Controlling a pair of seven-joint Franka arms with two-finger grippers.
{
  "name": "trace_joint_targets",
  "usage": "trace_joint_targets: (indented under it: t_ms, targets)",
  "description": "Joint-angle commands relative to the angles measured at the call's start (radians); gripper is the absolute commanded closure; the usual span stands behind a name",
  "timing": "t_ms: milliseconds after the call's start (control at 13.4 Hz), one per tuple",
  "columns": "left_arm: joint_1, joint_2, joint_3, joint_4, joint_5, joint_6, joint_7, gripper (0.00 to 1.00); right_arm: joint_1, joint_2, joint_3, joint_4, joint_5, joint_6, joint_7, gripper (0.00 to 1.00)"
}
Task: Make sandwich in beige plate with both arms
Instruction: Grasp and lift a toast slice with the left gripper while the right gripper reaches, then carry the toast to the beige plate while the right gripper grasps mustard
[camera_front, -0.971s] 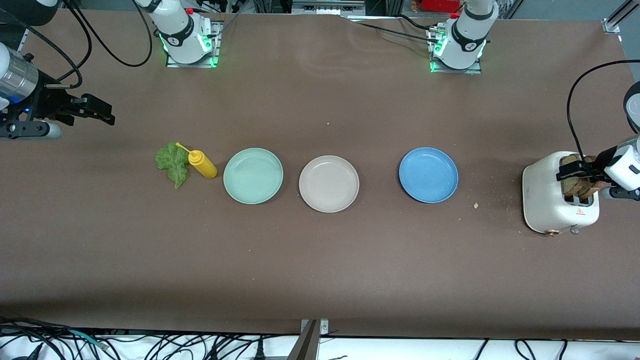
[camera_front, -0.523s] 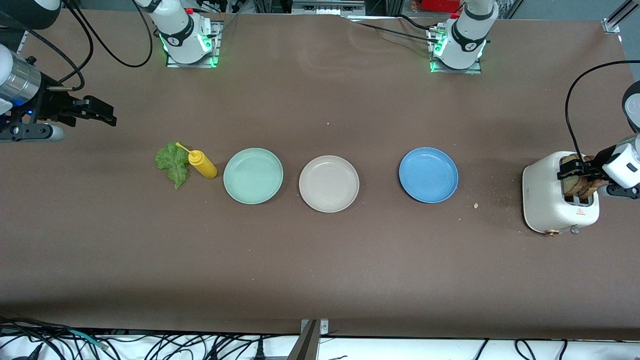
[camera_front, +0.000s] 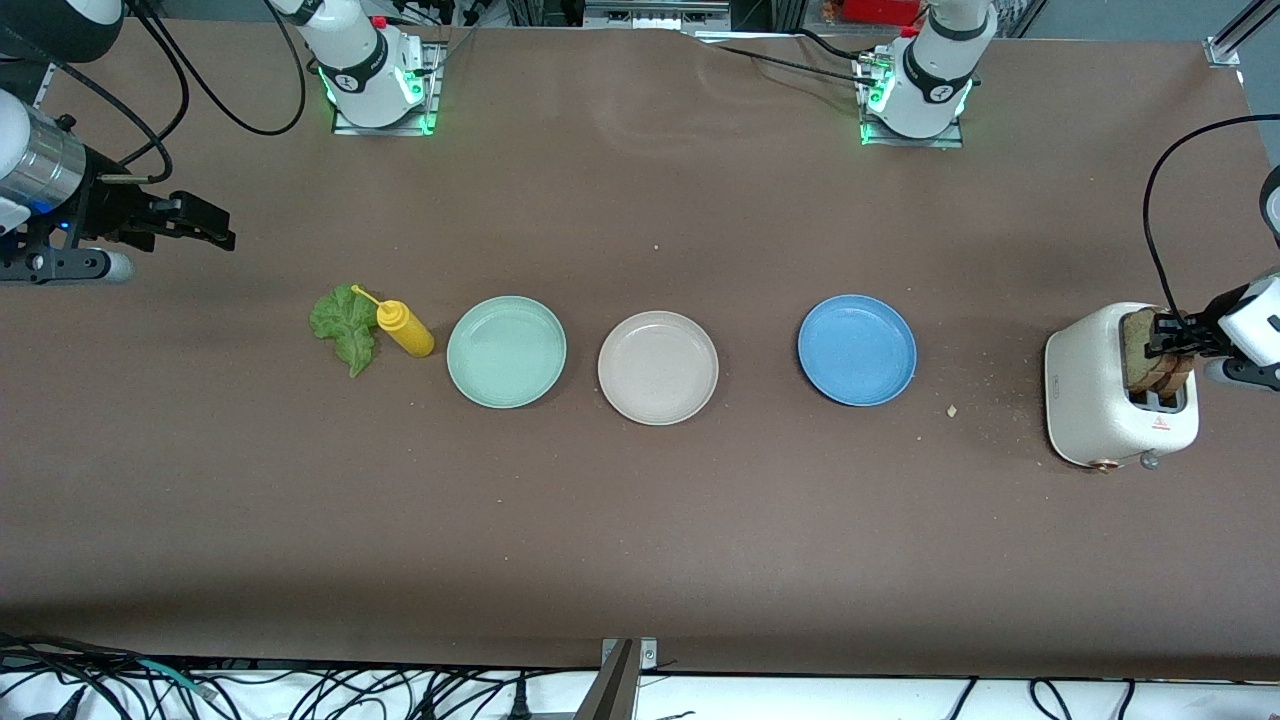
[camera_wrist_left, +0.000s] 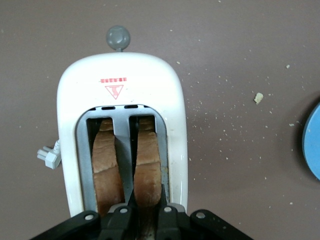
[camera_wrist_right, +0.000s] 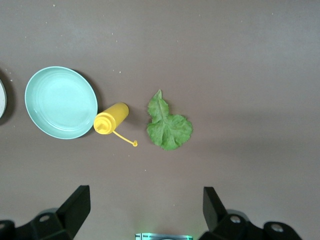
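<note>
In the toaster (camera_front: 1110, 390) at the left arm's end of the table, two bread slices (camera_wrist_left: 125, 170) stand on edge. Left gripper (camera_wrist_left: 141, 212) is clamped on one slice's top edge; bread judged light, crumbly. Right gripper (camera_wrist_right: 145, 207) waits spread above the lettuce (camera_wrist_right: 167, 125), well apart from the empty beige plate (camera_front: 658, 368).
</note>
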Motion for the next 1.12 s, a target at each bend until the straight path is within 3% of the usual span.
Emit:
trace_joint_targets:
  t_ms: [0,299,523,747,1046]
  targets:
    - [0.011,-0.023,-0.015,0.030,0.028,-0.056,0.087,1.00,0.000,0.014,-0.002,-0.007,0.016,-0.017,-0.029,0.00]
    - [0.003,-0.023,-0.016,0.156,0.028,-0.186,0.144,1.00,-0.005,0.005,-0.011,-0.078,0.017,0.034,-0.164,0.00]
    - [-0.010,-0.006,-0.016,0.272,0.011,-0.341,0.136,1.00,-0.006,-0.008,-0.072,-0.135,0.052,0.107,-0.410,0.00]
    - [-0.061,-0.005,-0.019,0.334,0.002,-0.422,0.132,1.00,-0.006,-0.003,-0.152,-0.193,0.133,0.185,-0.651,0.00]
    - [-0.133,0.012,-0.019,0.340,-0.124,-0.498,0.031,1.00,-0.008,0.057,-0.233,-0.251,0.297,0.233,-1.071,0.00]
